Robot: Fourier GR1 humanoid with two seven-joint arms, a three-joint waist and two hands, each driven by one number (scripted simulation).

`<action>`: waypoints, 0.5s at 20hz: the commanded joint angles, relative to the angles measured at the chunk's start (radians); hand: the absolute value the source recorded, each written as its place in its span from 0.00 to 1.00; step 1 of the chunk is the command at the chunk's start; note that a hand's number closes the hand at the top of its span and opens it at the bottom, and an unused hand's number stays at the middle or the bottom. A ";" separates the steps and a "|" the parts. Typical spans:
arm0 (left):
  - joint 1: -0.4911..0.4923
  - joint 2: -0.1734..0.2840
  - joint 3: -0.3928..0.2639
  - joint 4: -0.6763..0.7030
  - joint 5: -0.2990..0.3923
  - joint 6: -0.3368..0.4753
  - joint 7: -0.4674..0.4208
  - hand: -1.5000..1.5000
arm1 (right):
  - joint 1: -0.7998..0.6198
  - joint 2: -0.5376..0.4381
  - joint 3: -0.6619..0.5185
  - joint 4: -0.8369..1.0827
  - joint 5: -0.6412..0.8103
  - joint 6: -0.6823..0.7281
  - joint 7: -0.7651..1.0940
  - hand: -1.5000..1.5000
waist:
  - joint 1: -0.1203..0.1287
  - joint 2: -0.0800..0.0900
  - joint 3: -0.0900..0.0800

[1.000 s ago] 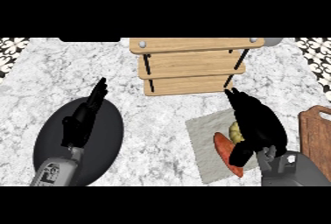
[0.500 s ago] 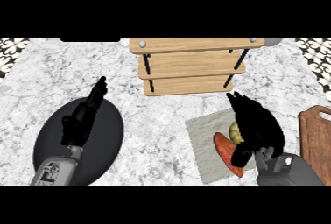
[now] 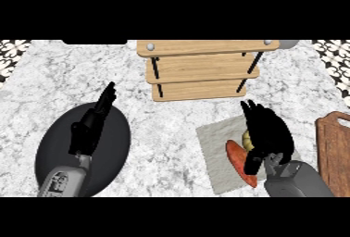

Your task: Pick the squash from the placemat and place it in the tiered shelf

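Marble counter fills your view, and nearest you the right hand (image 3: 268, 134) comes up from the lower edge over the grey placemat (image 3: 215, 157), fingers fairly straight and pointing away from you, holding nothing that you can see. Just under and beside its palm lies the squash (image 3: 239, 159): a roundish, pale yellow-green thing partly hidden by the hand, beside a separate long orange one. So the squash sits to the left of and below the palm, touching or almost touching; you cannot tell which. It looks roundish, with no clear long axis, so you would likely want the thumb and fingers to close around it. Your left hand (image 3: 89, 132) rests open over the dark plate (image 3: 116, 152), well apart from the squash, so the right is clearly the nearer one. A wooden board (image 3: 335, 148) lies at the right edge. Farther off, the shelf (image 3: 202, 69) stands ahead and to the left of the right hand.
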 commanded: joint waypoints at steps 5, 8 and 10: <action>0.005 0.013 0.035 -0.093 0.011 -0.047 0.080 0.50 | 0.057 0.028 -0.025 0.009 0.094 -0.014 -0.046 0.00 | 0.000 -0.001 0.000; -0.023 -0.018 0.029 -0.003 -0.016 -0.037 0.026 0.50 | 0.005 0.003 -0.104 0.114 0.081 0.001 -0.137 0.00 | 0.001 0.000 0.000; 0.011 -0.012 0.038 0.024 -0.037 -0.048 -0.057 0.50 | 0.052 0.035 -0.086 0.076 0.126 -0.021 -0.132 0.00 | 0.000 0.000 0.000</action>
